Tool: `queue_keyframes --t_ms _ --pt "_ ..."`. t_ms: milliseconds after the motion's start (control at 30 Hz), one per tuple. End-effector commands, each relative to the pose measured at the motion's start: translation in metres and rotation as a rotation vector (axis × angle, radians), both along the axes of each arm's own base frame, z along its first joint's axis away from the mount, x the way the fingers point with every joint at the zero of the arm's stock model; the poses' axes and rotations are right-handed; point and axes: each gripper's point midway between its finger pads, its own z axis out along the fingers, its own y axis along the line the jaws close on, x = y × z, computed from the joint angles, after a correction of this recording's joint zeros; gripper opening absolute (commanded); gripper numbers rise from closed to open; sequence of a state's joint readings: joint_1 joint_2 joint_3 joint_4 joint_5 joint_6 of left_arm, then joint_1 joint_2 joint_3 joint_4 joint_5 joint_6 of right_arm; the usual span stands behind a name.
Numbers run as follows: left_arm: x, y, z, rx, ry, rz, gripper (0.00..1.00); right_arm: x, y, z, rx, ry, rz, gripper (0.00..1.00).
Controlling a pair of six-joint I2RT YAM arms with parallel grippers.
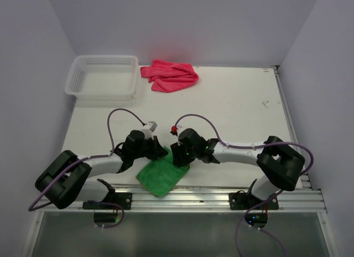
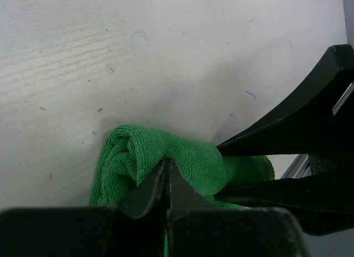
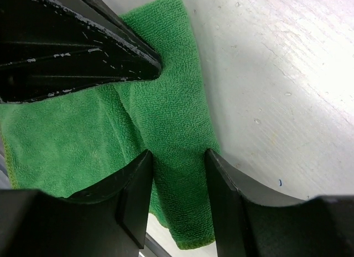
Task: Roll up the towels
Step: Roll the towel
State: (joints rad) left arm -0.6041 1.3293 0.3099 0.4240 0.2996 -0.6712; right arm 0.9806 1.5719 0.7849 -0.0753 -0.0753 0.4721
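1. The green towel (image 1: 161,178) lay at the near edge of the white tabletop (image 1: 232,102), between the two arms. Its far end was rolled into a short tube and the rest lay flat.
2. The left end effector (image 2: 167,164) was clenched, its fingertips meeting against the side of the roll. Whether any cloth was caught between them could not be made out.
3. The right end effector (image 3: 178,157) sat astride the rolled end with its jaws apart, one finger (image 2: 287,116) on each side of the fleece. Whether they squeezed it or merely flanked it could not be told.
4. The pink-red towel (image 1: 168,76) lay crumpled at the far edge, just beside the white mesh basket (image 1: 100,94) and well apart from both arms.
5. From overhead, the two wrists hid the roll. In the wrist views, dark fingers cut off the towel's flat part.
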Motion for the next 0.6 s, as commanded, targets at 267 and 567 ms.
queue_keyframes --t_ms 267,567 --pt "-0.017 0.025 -0.033 0.100 0.071 0.045 0.00 -0.006 -0.001 0.024 0.039 -0.019 0.048 0.49" --pt "-0.014 0.021 -0.027 0.079 0.067 0.043 0.00 -0.003 0.007 0.042 0.061 -0.028 0.070 0.53"
